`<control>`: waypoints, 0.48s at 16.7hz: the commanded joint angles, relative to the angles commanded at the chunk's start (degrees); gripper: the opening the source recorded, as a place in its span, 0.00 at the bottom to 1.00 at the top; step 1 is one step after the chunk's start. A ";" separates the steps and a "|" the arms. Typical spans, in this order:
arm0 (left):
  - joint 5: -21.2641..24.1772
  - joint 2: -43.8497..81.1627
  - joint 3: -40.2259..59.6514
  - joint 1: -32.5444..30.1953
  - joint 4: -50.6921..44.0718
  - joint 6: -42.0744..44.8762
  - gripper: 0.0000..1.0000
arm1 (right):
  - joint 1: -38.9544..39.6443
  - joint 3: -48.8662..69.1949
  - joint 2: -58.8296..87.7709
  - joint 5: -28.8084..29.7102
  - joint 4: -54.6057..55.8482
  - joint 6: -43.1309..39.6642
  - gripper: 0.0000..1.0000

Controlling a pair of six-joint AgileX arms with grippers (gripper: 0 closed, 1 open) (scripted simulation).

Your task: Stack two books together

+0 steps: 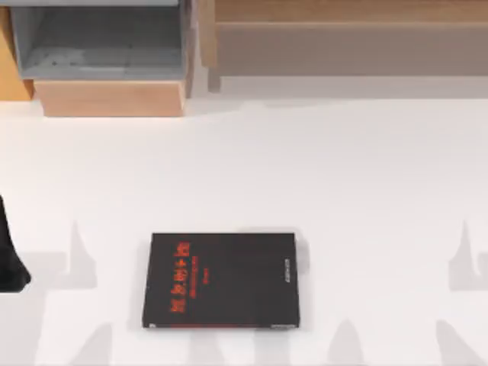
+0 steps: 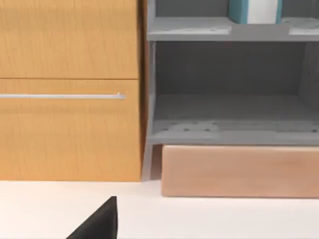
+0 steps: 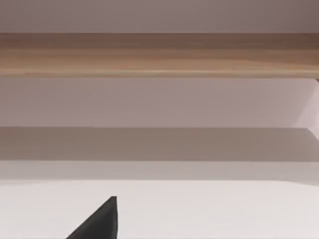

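White table point(image 1: 320, 175) spans the top view, bare across most of its surface.

Back edge of the table: a grey open shelf unit point(image 1: 99, 38) at the far left, with a tan wooden base point(image 1: 110, 97) under it. To its right, a long wooden bench-like rail point(image 1: 343, 34) runs along the back. In the left wrist view the shelf unit point(image 2: 229, 89) sits beside an orange-wood cabinet point(image 2: 70, 89) that carries a thin metal handle point(image 2: 62, 96).

Black book point(image 1: 221, 280) lies flat on the table, well in front of the shelf unit, toward the near edge and slightly left of centre. Cover up, red lettering running along its left part, small pale print near its right edge. Nothing touches it.

Teal book point(image 2: 251, 11) stands upright on the upper level of the shelf unit, teal cover beside white page edges; its lower part alone is in frame.

Left arm point(image 1: 9, 255): a dark shape at the left border of the top view, well left of the black book. Cannot tell whether the left claw is open or closed.

A dark wedge point(image 2: 99, 221) pokes into the left wrist view over the table in front of the cabinet; a like wedge point(image 3: 99, 221) appears in the right wrist view, facing the rail point(image 3: 159, 55). Cannot tell the right claw's state either.
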 joint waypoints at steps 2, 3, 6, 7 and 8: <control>0.00 0.03 0.02 0.00 0.01 0.00 1.00 | 0.00 0.00 0.00 0.00 0.00 0.00 1.00; -0.08 0.63 0.59 -0.10 0.31 0.00 1.00 | 0.00 0.00 0.00 0.00 0.00 0.00 1.00; -0.72 6.12 5.54 -0.93 2.88 -0.01 1.00 | 0.00 0.00 0.00 0.00 0.00 0.00 1.00; -1.04 9.16 8.11 -1.37 4.22 -0.03 1.00 | 0.00 0.00 0.00 0.00 0.00 0.00 1.00; -1.41 12.81 11.04 -1.88 5.77 -0.06 1.00 | 0.00 0.00 0.00 0.00 0.00 0.00 1.00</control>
